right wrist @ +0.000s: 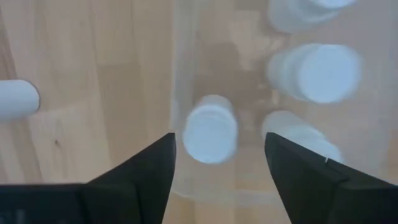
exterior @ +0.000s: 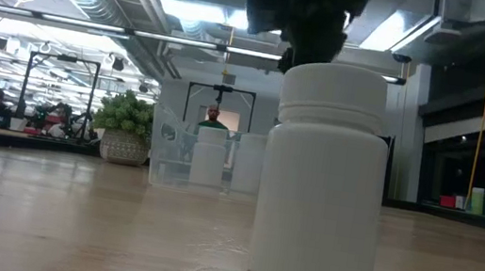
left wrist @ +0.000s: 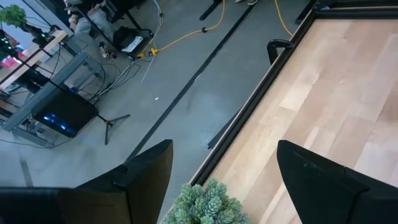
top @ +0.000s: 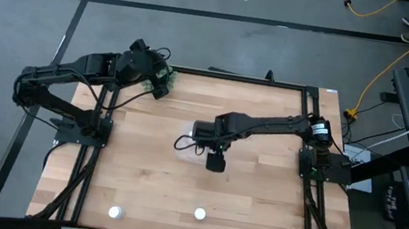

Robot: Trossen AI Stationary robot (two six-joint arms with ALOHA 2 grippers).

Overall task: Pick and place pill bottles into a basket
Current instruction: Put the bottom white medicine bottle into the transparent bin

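Note:
The clear basket (top: 185,138) stands at the table's middle and holds several white pill bottles, which show in the right wrist view (right wrist: 317,71). My right gripper (right wrist: 217,162) is open above the basket's edge. One upright bottle (right wrist: 210,134) stands below the gap between the fingers, apart from both. Two more bottles stand near the table's near edge, one to the left (top: 115,212) and one to the right (top: 200,214); one of them fills the low view (exterior: 322,180). My left gripper (left wrist: 217,180) is open above the green plant (left wrist: 202,204) at the table's far left.
The green plant (top: 163,77) sits at the far left corner by the table's black frame (top: 233,76). In the right wrist view a white bottle-like shape (right wrist: 15,98) lies on the wood outside the basket. Bare wood lies between the basket and the two near bottles.

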